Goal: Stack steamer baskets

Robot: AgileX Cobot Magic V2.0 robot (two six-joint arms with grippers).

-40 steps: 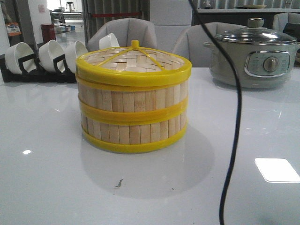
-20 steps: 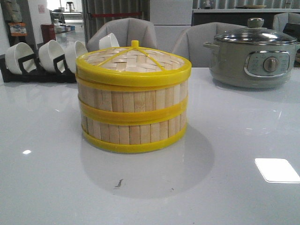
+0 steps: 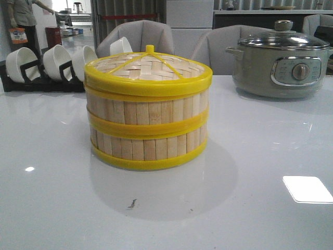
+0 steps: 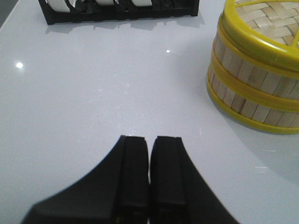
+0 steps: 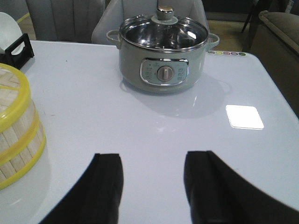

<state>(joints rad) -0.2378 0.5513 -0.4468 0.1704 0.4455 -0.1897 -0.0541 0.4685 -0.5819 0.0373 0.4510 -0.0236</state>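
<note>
Two steamer baskets [image 3: 148, 130] stand stacked one on the other at the table's middle, with bamboo slat walls and yellow rims. A woven lid [image 3: 148, 65] with yellow rim and knob covers the upper one. The stack [image 4: 254, 88] shows in the left wrist view and its edge [image 5: 16, 135] in the right wrist view. My left gripper [image 4: 149, 137] is shut with nothing in it, apart from the stack, over bare table. My right gripper [image 5: 152, 156] is open and empty, on the stack's other side. Neither gripper shows in the front view.
A grey-green electric pot [image 3: 283, 62] with a glass lid stands at the back right, also the pot [image 5: 163, 56] ahead of the right gripper. A black rack of white bowls [image 3: 49, 67] lines the back left. Chairs stand behind the table, and a person [image 3: 23, 21] is far back left.
A black cable that hung across the right of the front view one second ago is gone. The stack has not moved. The person in the far background has shifted.
</note>
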